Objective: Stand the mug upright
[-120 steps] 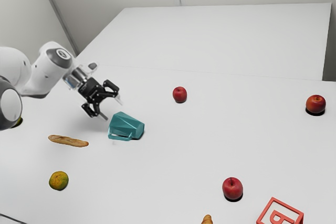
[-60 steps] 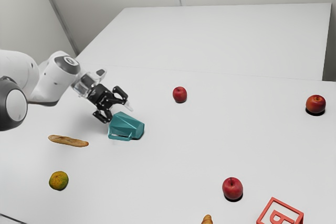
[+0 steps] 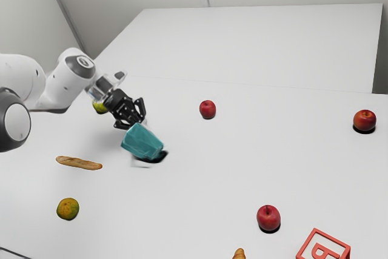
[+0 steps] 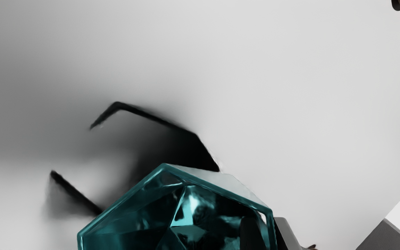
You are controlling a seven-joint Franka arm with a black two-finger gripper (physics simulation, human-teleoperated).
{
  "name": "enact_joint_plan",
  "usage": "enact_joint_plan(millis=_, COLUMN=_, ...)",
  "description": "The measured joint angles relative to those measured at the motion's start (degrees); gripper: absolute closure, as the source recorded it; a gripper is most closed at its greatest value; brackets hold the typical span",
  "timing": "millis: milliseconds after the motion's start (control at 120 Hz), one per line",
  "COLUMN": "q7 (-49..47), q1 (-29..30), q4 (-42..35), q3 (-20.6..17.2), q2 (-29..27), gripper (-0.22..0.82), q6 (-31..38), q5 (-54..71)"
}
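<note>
Bright, pale light over the counter [image 3: 291, 156]; dense black shadow below the mug [image 3: 142, 142], softer grey shading around, glints inside it.

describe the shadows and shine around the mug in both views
Exterior view: a dark shadow on the table beneath the tilted mug, a small dark one under the apple nearest the red block; wrist view: bright glints inside the mug, a black shadow with thin bent strips beside it.

On the red block [image 3: 333, 239], near the bottom edge at the exterior view's right, you can make out one letter [image 3: 325, 248], seemingly a lowercase b; the edge crops it, so you can't be certain.
</note>
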Motion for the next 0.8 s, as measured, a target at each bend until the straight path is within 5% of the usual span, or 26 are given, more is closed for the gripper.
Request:
enact_joint_plan(millis=400, q7=-1.7, q1=-5.4, q4=-2.3, q3=-0.1, q2=-7.1, gripper=0.76, q6=2.6, q5=10.2)
enact_joint_plan(millis=800, q7=-9.7, q1=-12.3, q4=-20.9, q3=-5.8, q2=-22.3, gripper=0.78, q6=22.6, q5=33.5)
